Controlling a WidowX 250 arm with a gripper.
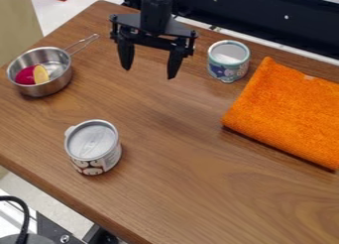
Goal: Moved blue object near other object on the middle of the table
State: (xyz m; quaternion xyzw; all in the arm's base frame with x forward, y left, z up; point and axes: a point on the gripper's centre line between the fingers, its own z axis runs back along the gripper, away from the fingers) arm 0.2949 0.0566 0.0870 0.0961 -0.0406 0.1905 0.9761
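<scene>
Gry-top can (94, 151), blu/wht ptrnd tin (227, 70)

The cloth (288, 114) is solid bright orange, on a mid-brown table (192, 183) streaked with darker wood grain. Just beside the cloth, the cup (228, 68) is pale inside, teal-blue outside with dark blue and whitish patches (a busy little print). Well left of the cloth, the can (94, 148) has a silver-grey top and a white label with dark and reddish figures; farther off, the silver pan (51, 88) holds magenta and yellow pieces (41, 74).
</scene>
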